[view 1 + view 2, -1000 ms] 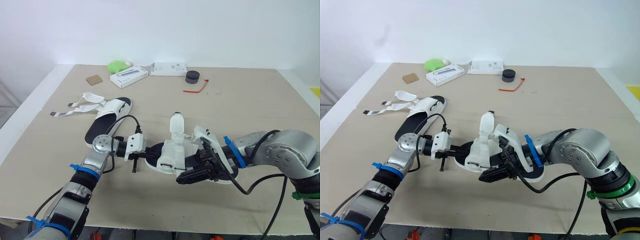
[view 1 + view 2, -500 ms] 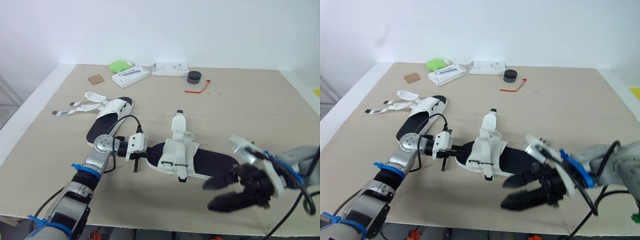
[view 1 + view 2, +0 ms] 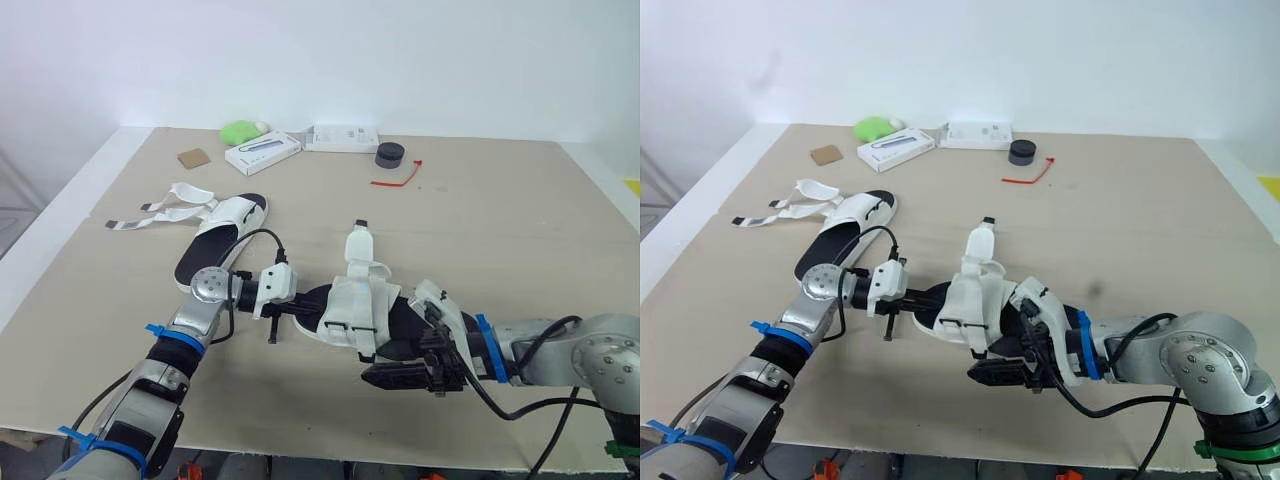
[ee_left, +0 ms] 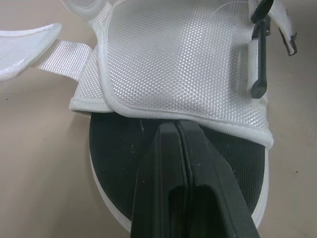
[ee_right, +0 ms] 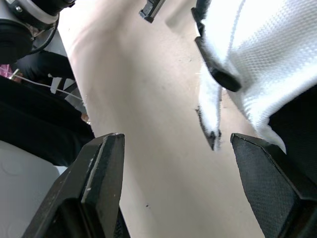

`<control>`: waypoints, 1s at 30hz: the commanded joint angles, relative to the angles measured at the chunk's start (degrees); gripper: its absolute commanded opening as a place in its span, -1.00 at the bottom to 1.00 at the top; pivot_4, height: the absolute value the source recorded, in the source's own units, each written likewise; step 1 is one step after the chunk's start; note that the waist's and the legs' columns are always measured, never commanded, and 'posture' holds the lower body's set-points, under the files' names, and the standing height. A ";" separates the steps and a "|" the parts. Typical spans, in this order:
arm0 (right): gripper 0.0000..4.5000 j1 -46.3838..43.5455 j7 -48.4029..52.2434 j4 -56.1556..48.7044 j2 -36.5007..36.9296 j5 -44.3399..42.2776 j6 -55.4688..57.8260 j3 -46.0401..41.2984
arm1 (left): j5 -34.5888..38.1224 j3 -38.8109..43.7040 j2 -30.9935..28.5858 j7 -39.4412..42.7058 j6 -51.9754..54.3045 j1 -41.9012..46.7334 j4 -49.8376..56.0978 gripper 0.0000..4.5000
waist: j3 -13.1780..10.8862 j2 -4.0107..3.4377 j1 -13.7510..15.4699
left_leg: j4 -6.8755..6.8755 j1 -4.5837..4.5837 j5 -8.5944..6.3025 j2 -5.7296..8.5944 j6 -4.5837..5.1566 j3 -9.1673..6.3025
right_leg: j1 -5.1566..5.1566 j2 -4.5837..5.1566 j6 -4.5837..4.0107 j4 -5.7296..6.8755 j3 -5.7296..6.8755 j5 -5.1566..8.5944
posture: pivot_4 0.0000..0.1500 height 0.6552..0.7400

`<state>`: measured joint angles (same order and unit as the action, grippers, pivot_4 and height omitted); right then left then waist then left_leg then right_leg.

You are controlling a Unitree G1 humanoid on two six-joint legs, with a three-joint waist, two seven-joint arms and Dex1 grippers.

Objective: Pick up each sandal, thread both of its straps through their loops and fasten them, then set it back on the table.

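Two sandals lie on the table [image 3: 520, 230]. The near sandal [image 3: 352, 305] sits centre-front, its long axis running from 10 to 4 o'clock, white upper at the 10 o'clock end and one strap sticking out toward 12. The far sandal [image 3: 228, 215] lies at its 10 o'clock, long axis 1 to 7. The left gripper [image 4: 177, 128], fingers together, touches the near sandal's black footbed. The right gripper [image 5: 176, 138], fingers wide apart, hovers at the upper's 5 o'clock. Along the far edge: two white boxes [image 3: 262, 152], one green lump [image 3: 238, 132], one black cap [image 3: 388, 155].

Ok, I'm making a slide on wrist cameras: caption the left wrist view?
Left gripper, shut, over the black footbed of the sandal, tips at its white mesh upper.
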<state>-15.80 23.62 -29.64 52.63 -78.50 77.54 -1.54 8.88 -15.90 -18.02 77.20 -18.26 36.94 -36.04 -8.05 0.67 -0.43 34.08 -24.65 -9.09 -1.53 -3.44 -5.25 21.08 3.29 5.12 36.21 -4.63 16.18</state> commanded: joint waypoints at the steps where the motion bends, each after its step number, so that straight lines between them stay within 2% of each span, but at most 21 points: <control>1: 0.65 -1.46 0.75 -0.71 0.62 -1.17 0.06 -0.70 | -5.76 -4.62 0.05 0.31 1.89 -2.85 -4.96 -1.00 | 0.00 0.01 0.00 | 0.01 0.00 0.00 0.00 0.00 0.00 | 0.00 0.00 0.01 0.00 0.00 -0.01 | 1.00 1.00; 10: 0.65 -4.76 -1.22 2.51 -3.44 -1.46 1.05 2.19 | -5.77 -4.47 0.33 -0.37 1.95 -2.98 -4.97 -1.00 | 0.00 0.01 0.31 | 0.05 -0.01 0.01 0.00 0.02 0.00 | 0.00 0.02 0.00 0.00 0.01 -0.04 | 1.00 1.00; 11: 0.42 -4.71 -1.42 2.74 -3.57 -1.49 1.15 2.22 | -5.76 -4.39 0.33 -0.44 1.97 -2.99 -4.98 -1.00 | 0.00 0.01 0.39 | 0.05 -0.02 0.01 0.00 0.02 0.00 | 0.00 0.02 0.00 -0.01 0.01 -0.04 | 1.00 1.00; 12: 0.35 -4.58 -1.57 2.87 -3.68 -1.46 1.18 2.29 | -5.75 -4.34 0.28 -0.46 1.98 -3.04 -4.94 -1.00 | 0.00 0.01 0.42 | 0.05 -0.02 0.01 0.00 0.02 0.00 | 0.00 0.02 0.00 0.00 0.01 -0.04 | 1.00 1.00; 14: -0.14 -4.09 -1.86 2.76 -4.08 -1.31 1.19 2.60 | -5.75 -4.28 0.10 -0.45 1.84 -3.27 -4.88 -1.00 | 0.00 0.00 0.44 | 0.05 -0.01 0.02 0.00 0.02 0.00 | 0.01 0.01 0.00 0.00 0.01 -0.04 | 1.00 1.00; 17: -0.69 -3.97 -2.56 2.55 -5.00 -1.55 1.29 3.16 | -5.74 -4.23 -0.01 -0.51 1.86 -3.34 -4.82 -1.00 | 0.00 0.00 0.44 | 0.05 -0.01 0.02 -0.01 0.02 0.00 | 0.01 0.01 0.00 0.00 0.01 -0.04 | 1.00 1.00; 18: -0.95 -4.06 -2.65 2.58 -5.16 -1.54 1.38 3.27 | -5.74 -4.22 -0.01 -0.53 1.91 -3.26 -4.84 -1.00 | 0.00 0.00 0.44 | 0.05 -0.01 0.02 -0.01 0.02 0.00 | 0.01 0.01 0.00 0.00 0.01 -0.04 | 1.00 1.00; 23: -0.98 -3.97 0.04 0.75 -3.44 -4.62 1.43 1.91 | -5.79 -4.11 -0.07 -0.62 1.93 -2.82 -5.17 -1.00 | 0.00 0.00 0.45 | 0.05 0.00 0.02 -0.01 0.02 0.00 | 0.01 0.01 0.00 0.00 0.01 -0.04 | 1.00 1.00; 25: -0.98 -3.16 3.95 -2.10 -1.71 -8.84 0.09 -0.56 | -5.81 -4.11 0.02 -0.63 1.85 -2.66 -5.40 -1.00 | 0.00 0.00 0.58 | 0.05 -0.03 0.01 -0.01 0.02 0.00 | 0.02 0.01 0.00 0.00 0.01 -0.04 | 1.00 1.00; 27: -0.98 -2.57 9.10 -4.63 1.46 -18.41 -1.93 -4.91 | -5.82 -4.19 0.22 -0.62 1.83 -2.57 -5.48 -1.00 | -0.03 -0.05 0.67 | 0.04 -0.06 0.01 0.00 0.02 -0.01 | 0.02 0.01 0.00 0.00 0.01 -0.02 | 1.00 1.00; 30: -0.98 -3.09 11.15 -4.64 4.98 -27.44 -5.31 -7.72 | -5.82 -4.29 0.46 -0.60 1.79 -2.52 -5.57 -1.00 | -0.03 -0.04 0.72 | 0.04 -0.15 0.01 -0.01 0.02 -0.01 | -0.10 0.00 0.01 0.00 0.01 -0.02 | 1.00 1.00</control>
<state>-17.93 32.33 -32.93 55.59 -97.26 75.69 -5.79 8.86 -15.96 -17.22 76.74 -18.32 37.16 -36.90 -8.08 0.62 0.28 34.12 -24.78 -9.08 -1.54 -3.42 -5.28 20.97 3.28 5.14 36.21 -4.61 16.16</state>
